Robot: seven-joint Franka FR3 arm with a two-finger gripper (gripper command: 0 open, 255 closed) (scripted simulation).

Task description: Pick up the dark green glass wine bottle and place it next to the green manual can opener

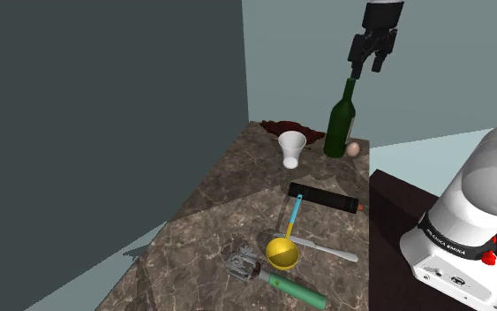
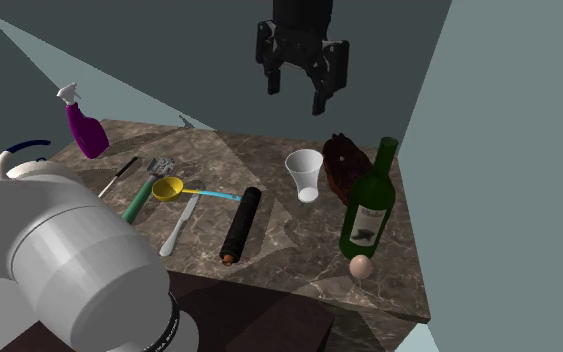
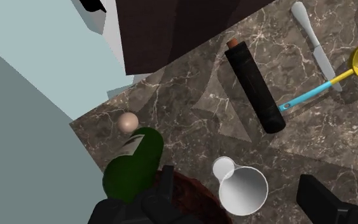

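Got the all-black two-finger end effector (image 1: 370, 69) up in the upper right of the shoulder view, spread wide, pinching nothing. Spotted the dark green glass wine bottle (image 1: 341, 124) standing upright just below it, long axis vertical, at the far end of the brown marbled table (image 1: 237, 190). Not quite lined up though. In the wrist view, sits off beside one finger rather than in the gap, with a white cup (image 3: 242, 189) showing through there instead. Probably needs a sideways nudge, then straight down. Green-handled manual can opener (image 1: 273, 276) way down at lower centre, well apart.
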